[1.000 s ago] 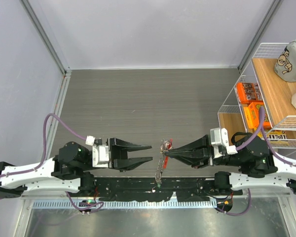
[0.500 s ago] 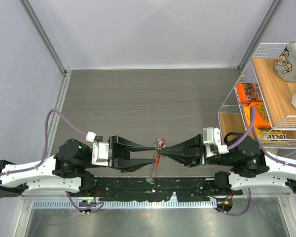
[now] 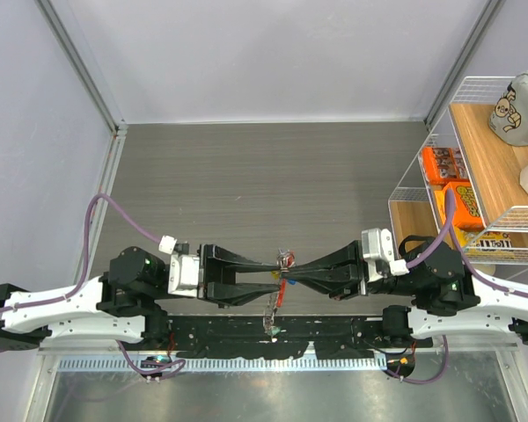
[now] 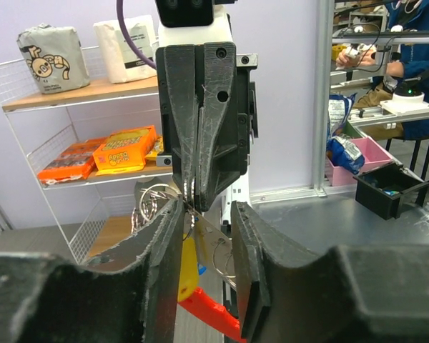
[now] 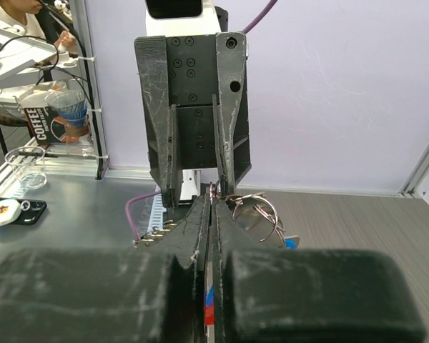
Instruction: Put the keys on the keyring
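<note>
My right gripper [image 3: 287, 279] is shut on the bunch of keys [image 3: 284, 261] and holds it above the table's near edge. In the right wrist view [image 5: 211, 204] a blue and red tag shows between its pads. The keyring's wire loops [image 5: 257, 213] and a blue tag [image 5: 291, 243] stick out on the right. The chain [image 3: 269, 315] hangs down from the bunch, and it also shows in the right wrist view [image 5: 154, 235]. My left gripper [image 3: 276, 274] is open, its fingers on either side of the bunch. The left wrist view [image 4: 204, 236] shows a yellow tag [image 4: 187, 268], a red tag [image 4: 213, 312] and metal rings [image 4: 225, 254] between its fingers.
A wire shelf rack [image 3: 440, 132] stands at the right edge with orange snack boxes [image 3: 451, 186] and a grey bag [image 3: 519, 107]. Metal frame posts [image 3: 79, 66] flank the grey table [image 3: 264, 185]. The arm bases run along the black rail [image 3: 273, 338] at the near edge.
The two grippers have come together. The left gripper moved right until its open fingers straddle the bunch; the right gripper moved left with the bunch, and the chain swung slightly.
</note>
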You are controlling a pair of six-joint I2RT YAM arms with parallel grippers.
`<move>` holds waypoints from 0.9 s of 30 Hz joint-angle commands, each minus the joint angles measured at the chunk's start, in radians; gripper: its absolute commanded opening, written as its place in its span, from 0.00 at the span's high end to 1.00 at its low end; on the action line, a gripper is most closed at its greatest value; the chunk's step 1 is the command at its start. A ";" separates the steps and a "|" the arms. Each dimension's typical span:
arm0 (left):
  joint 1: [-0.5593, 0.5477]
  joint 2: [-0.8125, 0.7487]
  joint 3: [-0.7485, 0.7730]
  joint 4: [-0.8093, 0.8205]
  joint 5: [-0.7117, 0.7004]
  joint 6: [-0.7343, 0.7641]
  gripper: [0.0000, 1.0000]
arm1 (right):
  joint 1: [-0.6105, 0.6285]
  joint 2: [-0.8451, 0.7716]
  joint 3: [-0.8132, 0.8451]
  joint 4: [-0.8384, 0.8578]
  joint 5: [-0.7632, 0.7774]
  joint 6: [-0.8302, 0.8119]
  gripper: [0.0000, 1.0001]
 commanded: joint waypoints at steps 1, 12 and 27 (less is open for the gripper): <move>-0.003 0.000 0.029 0.049 0.003 0.009 0.67 | 0.001 0.004 0.042 0.087 -0.028 0.020 0.94; -0.003 0.012 0.037 0.036 0.003 0.018 0.95 | 0.001 0.005 0.044 0.098 -0.044 0.028 0.94; -0.002 0.015 0.084 -0.070 -0.082 0.044 1.00 | 0.001 -0.002 0.056 0.029 -0.033 0.017 0.75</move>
